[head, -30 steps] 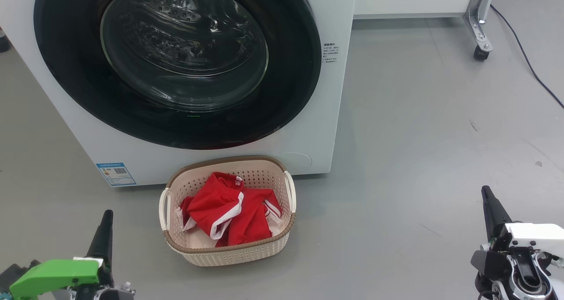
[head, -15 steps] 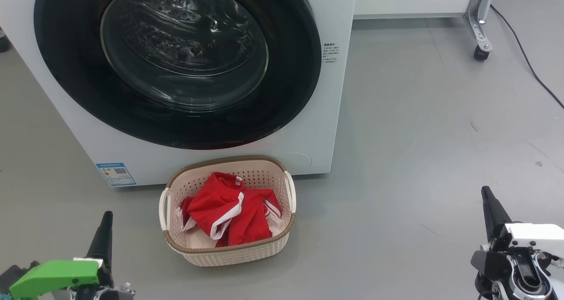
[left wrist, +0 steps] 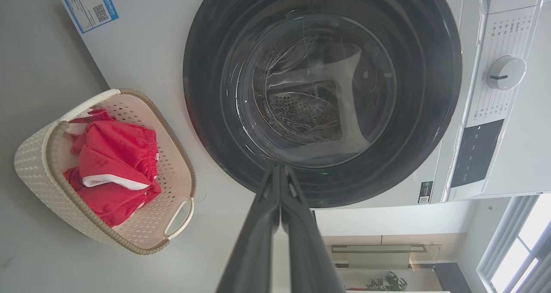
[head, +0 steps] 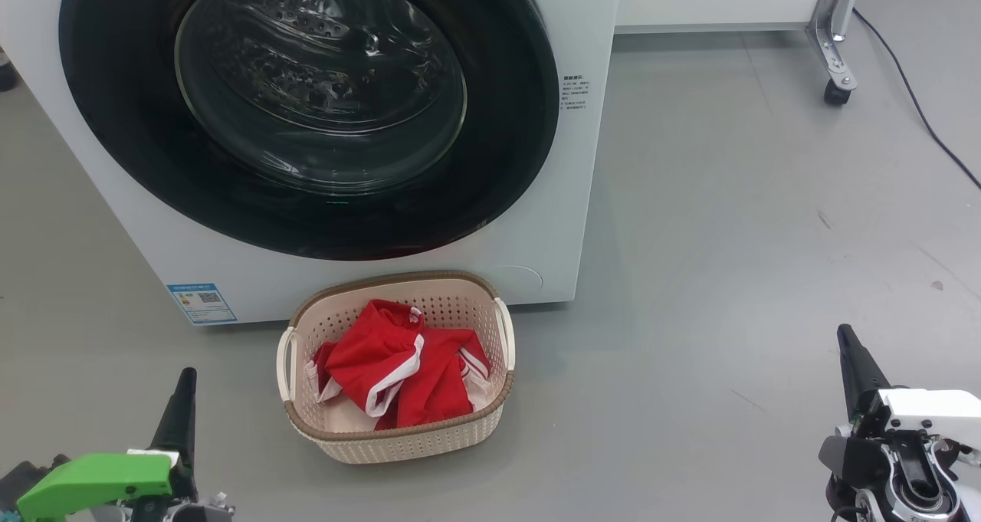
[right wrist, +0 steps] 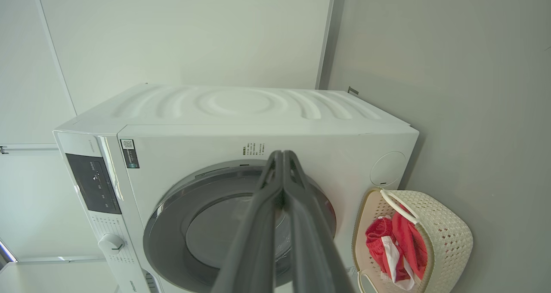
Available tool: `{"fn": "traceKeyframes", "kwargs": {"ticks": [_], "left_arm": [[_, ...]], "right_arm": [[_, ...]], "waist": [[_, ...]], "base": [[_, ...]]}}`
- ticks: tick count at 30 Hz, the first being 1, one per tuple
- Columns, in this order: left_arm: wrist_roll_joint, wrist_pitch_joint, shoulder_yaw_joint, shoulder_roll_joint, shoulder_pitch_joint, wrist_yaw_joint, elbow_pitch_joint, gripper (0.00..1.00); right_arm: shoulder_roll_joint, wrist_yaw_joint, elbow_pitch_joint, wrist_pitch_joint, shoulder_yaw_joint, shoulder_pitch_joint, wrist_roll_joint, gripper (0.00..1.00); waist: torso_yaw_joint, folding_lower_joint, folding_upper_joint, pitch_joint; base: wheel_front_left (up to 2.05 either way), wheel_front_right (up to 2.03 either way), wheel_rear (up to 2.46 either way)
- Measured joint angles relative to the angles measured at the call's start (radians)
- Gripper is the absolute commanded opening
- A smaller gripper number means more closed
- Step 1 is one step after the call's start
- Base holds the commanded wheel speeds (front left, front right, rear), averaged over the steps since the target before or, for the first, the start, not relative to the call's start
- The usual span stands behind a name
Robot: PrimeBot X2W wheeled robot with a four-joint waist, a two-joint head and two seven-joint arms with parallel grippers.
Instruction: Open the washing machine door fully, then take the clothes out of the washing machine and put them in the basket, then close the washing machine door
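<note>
1. Our main doubt is the latch. The washing machine door (head: 306,116) lies flush against the washing machine (head: 586,162), but we cannot tell whether it has clicked shut. If it has not, it could drift open again.
2. The basket (head: 406,441) stands just in front of the washing machine, below the door, with the red clothes (head: 398,369) inside it. We judge that a door swinging out, or an arm sweeping low, could knock the basket and spill them.
3. The left gripper (head: 186,376) and the right gripper (head: 845,334) hang well in front of the washing machine. Both have their fingers pressed together and hold nothing. The left gripper is nearer the basket, so a careless move could clip a handle.
</note>
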Motion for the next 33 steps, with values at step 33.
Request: {"fn": "traceKeyframes", "kwargs": {"ticks": [33], "left_arm": [[0.0,0.003,0.002,0.0,-0.004,0.0,0.008,0.0]], "right_arm": [[0.003,0.003,0.005,0.002,-0.003,-0.001,0.0,0.0]], "waist": [[0.0,0.0,0.0,0.0]], "base": [[0.0,0.0,0.0]]}}
